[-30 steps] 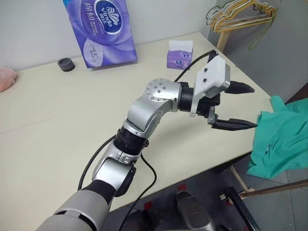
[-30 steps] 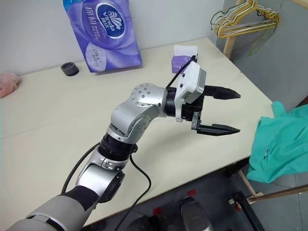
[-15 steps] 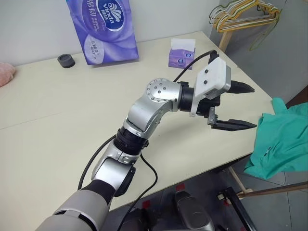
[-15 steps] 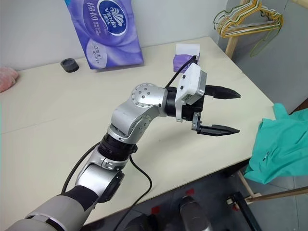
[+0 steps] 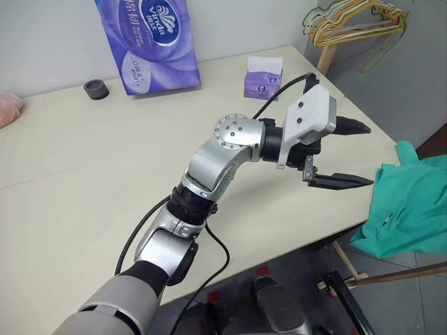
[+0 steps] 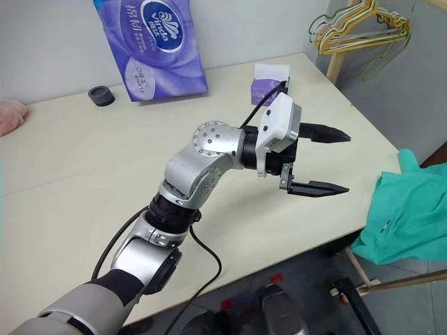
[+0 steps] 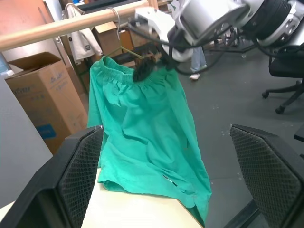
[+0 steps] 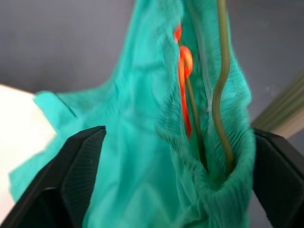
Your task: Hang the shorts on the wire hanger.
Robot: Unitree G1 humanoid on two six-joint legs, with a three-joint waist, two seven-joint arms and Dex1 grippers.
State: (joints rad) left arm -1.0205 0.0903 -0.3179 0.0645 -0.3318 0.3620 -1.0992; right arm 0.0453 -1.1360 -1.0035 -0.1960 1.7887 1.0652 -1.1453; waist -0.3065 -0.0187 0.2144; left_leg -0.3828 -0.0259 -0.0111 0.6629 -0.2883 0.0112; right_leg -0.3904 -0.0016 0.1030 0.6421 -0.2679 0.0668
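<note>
I see the teal-green fabric shorts point(image 7: 142, 133) hanging beside the beige tabletop point(image 5: 84, 174) edge, cut off at the head view's right border. The thin olive-gold wire hanger point(image 8: 221, 85) runs inside the gathered waistband; its hook is hard to trace. The left end effector point(image 5: 349, 153) points level, fingers apart, holding nothing. The right end effector point(image 8: 171, 180) stands spread around the waistband.

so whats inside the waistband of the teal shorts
Inside the gathered waistband of the teal-green fabric shorts run the thin olive-gold wire hanger and an orange cord. Their lower ends are hidden in the folds.
</note>
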